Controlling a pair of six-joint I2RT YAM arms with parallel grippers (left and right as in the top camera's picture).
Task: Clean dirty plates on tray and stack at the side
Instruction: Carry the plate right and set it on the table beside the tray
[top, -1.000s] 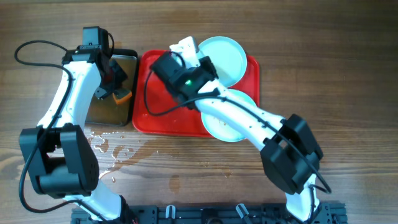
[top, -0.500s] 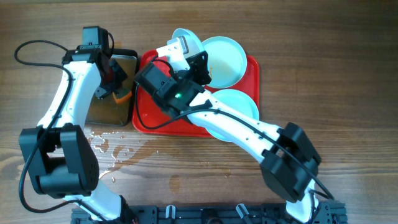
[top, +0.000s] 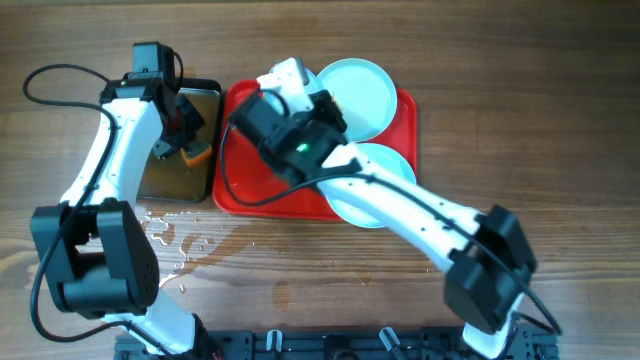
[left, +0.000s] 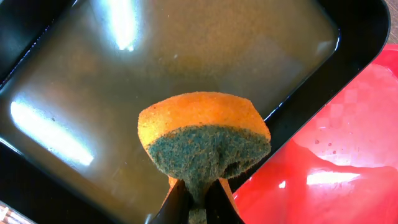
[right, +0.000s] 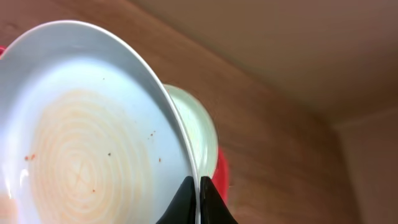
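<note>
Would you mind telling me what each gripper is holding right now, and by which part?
The left gripper pinches the orange sponge by one end; the right gripper clamps a streaked plate by its rim.

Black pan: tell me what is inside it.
Murky brownish water fills the black pan. The left fingers hold a sponge over it; anything below the surface is hidden.
</note>
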